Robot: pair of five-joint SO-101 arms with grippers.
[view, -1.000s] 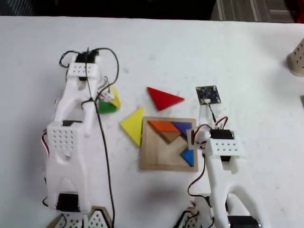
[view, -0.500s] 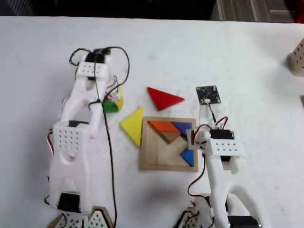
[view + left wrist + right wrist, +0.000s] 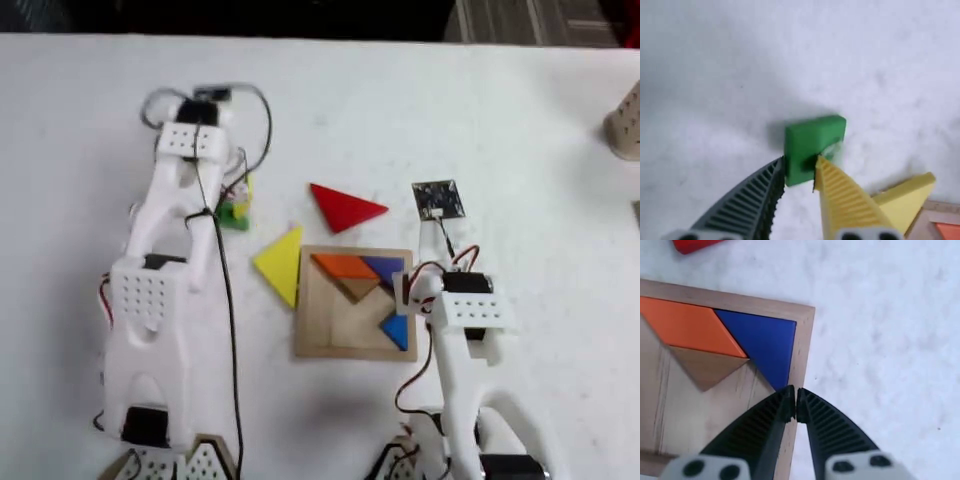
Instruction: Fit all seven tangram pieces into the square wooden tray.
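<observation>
at left centre of the high view, my left gripper (image 3: 236,203) pinches the green square (image 3: 233,216), which lies on the white table (image 3: 520,120) well apart from the wooden tray (image 3: 352,353). left wrist view: the left gripper (image 3: 799,167) closes one grey finger (image 3: 760,195) and one yellow finger (image 3: 840,195) on one edge of the green square (image 3: 812,145); the rest of the square juts out past the tips. the yellow triangle (image 3: 902,197) shows just beyond the yellow finger, with a corner of the wooden tray (image 3: 935,220) beside it.

high view, centre: the wooden tray holds four pieces. the orange parallelogram (image 3: 343,266) and the dark blue triangle (image 3: 388,270) sit side by side along the tray's upper edge, touching; the brown triangle (image 3: 358,288) lies just below them; the small blue triangle (image 3: 397,329) rests against the tray's right wall. the yellow triangle (image 3: 282,264) lies on the table, touching the tray's left side. the red triangle (image 3: 343,207) lies on the table just above the tray, apart from it.

my right gripper (image 3: 405,290) stands at the tray's right edge. right wrist view: the right gripper (image 3: 794,400) has both dark fingers pressed together with nothing between them, tips over the tray's rim (image 3: 802,355) next to the dark blue triangle (image 3: 765,342).

a small dark board (image 3: 438,200) lies on the table to the right of the red triangle.
</observation>
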